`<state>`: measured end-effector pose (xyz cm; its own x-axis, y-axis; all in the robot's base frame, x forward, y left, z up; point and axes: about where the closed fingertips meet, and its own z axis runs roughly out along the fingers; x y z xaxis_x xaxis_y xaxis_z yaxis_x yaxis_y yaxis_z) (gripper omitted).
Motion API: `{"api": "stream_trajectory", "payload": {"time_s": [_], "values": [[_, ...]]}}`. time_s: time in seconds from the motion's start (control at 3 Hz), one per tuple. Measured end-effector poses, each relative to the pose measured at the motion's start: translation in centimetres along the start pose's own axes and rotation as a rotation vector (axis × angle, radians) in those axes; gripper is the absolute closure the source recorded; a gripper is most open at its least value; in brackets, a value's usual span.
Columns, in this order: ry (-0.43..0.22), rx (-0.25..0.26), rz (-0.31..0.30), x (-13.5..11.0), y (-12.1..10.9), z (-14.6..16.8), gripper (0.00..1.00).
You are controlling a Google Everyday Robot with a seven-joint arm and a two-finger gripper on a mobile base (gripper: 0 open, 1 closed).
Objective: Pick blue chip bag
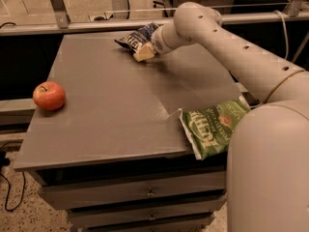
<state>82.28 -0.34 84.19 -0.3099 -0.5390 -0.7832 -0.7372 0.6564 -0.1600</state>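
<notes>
**Blue chip bag** (136, 36): you find it lying at the far edge of the table (120, 110), its long axis roughly along that edge.

**Gripper** (145, 53): it sits against the bag's near side. The bag lies just beyond it, toward the far edge. You cannot tell whether it has a grip on the bag.

**Well apart:** an apple (49, 95) and a green chip bag (212, 125).

Two bags: one blue chip bag (134, 36), one green chip bag (212, 128). One apple (49, 95). One hand (144, 53), at the blue bag.
</notes>
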Motion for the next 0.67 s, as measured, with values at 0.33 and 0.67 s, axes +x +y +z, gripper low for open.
{"api": "stream_trajectory", "payload": {"time_s": [0.33,0.67], "values": [[-0.009,0.008,0.004,0.36,-0.06,-0.28,0.65],[-0.037,0.017,-0.004,-0.07,-0.12,-1.23,0.88]]}}
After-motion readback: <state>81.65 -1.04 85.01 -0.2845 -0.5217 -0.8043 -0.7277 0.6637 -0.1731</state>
